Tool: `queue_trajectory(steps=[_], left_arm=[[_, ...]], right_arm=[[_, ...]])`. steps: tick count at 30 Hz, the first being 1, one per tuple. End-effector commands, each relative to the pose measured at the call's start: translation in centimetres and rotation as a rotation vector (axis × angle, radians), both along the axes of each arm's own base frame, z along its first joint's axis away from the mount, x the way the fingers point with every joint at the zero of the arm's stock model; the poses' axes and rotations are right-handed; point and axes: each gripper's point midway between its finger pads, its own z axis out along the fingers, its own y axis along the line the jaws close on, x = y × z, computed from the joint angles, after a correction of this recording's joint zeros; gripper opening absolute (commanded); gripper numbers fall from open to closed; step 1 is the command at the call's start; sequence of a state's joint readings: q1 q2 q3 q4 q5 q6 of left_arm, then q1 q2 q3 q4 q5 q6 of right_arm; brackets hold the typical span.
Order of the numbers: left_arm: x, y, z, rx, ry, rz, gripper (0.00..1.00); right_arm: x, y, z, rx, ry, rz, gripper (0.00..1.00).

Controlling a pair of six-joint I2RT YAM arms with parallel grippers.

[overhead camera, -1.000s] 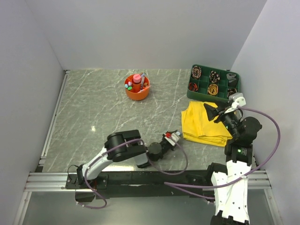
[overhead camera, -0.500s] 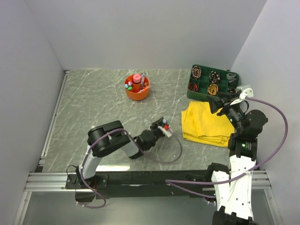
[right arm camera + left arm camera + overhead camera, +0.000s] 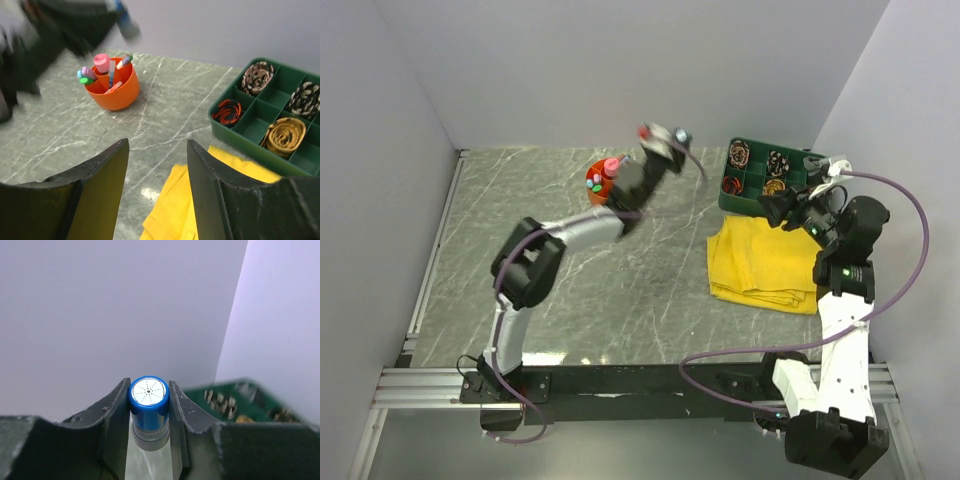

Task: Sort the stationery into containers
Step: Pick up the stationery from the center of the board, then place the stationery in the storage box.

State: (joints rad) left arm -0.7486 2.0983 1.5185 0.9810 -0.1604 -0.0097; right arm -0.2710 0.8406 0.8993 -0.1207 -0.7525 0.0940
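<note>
The grey marble table (image 3: 570,270) carries everything. The left arm (image 3: 575,225) stretches across it toward the far wall. A folded yellow cloth (image 3: 760,265) lies at the right. Just behind the cloth sits the green tray (image 3: 750,205), with coiled bands (image 3: 282,135) in its square cells. The round orange organiser (image 3: 612,195) stands well to the left of the tray, near the back of the table. It holds a pink tube (image 3: 101,62) and several pens (image 3: 111,75) standing in it. The left gripper (image 3: 663,140) hangs in the air above the table, between organiser and tray and closer to the organiser. It is clenched on a blue-capped marker (image 3: 148,396), whose cap end with its white face points toward the wrist camera and whose grey body sits between the two fingers. The right gripper (image 3: 775,207) hovers over the far edge of the cloth beside the tray. It is released, its fingers (image 3: 107,175) spread with nothing between them.
</note>
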Motion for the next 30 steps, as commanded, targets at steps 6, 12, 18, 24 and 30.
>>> queue_trajectory(steps=[6,12,18,24,30], left_arm=[[6.4,7.7,3.8,0.136,0.116,-0.245,0.01],[8.1,9.2,0.5,0.367,0.237,-0.310,0.01],[7.9,9.7,-3.0,0.455,0.271,-0.344,0.01],[8.9,10.5,-6.6,0.501,0.271,-0.301,0.01],[10.3,10.1,-8.9,0.521,0.294,-0.301,0.01]], right_arm=[[0.5,0.2,4.1,-0.069,-0.080,0.024,0.58],[0.8,0.1,4.8,-0.057,-0.094,0.023,0.58],[2.1,0.5,3.1,0.005,-0.079,0.050,0.58],[3.6,0.4,2.9,-0.001,-0.091,0.050,0.58],[4.0,0.3,2.9,-0.002,-0.085,0.050,0.58]])
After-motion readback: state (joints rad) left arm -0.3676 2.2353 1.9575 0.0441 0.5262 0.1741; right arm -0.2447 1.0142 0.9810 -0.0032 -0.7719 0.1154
